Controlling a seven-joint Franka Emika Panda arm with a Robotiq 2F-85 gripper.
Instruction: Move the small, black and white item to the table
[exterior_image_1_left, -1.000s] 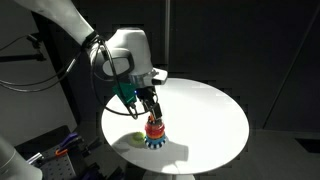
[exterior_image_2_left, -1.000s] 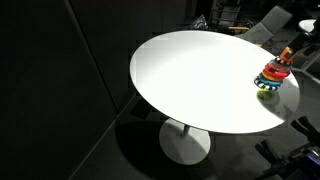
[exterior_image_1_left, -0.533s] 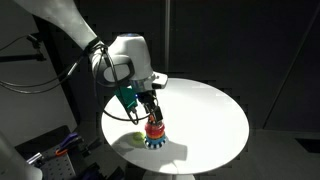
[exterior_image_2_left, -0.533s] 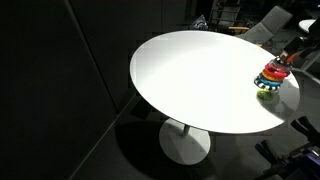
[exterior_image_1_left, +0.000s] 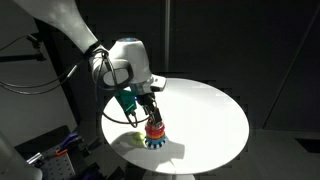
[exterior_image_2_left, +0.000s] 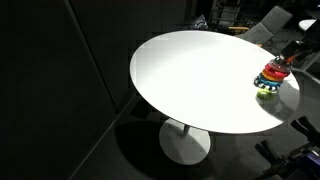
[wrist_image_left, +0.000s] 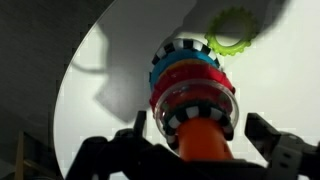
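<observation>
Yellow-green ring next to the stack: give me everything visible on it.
The yellow-green ring is gear-shaped, with a toothed rim and a round hole in the middle; it looks like plastic. It lies flat on the white table, off the peg, close beside the base of the toy stack; whether it touches the base cannot be told. In an exterior view it shows as a pale patch near the table's edge. The gripper is not touching it.
</observation>
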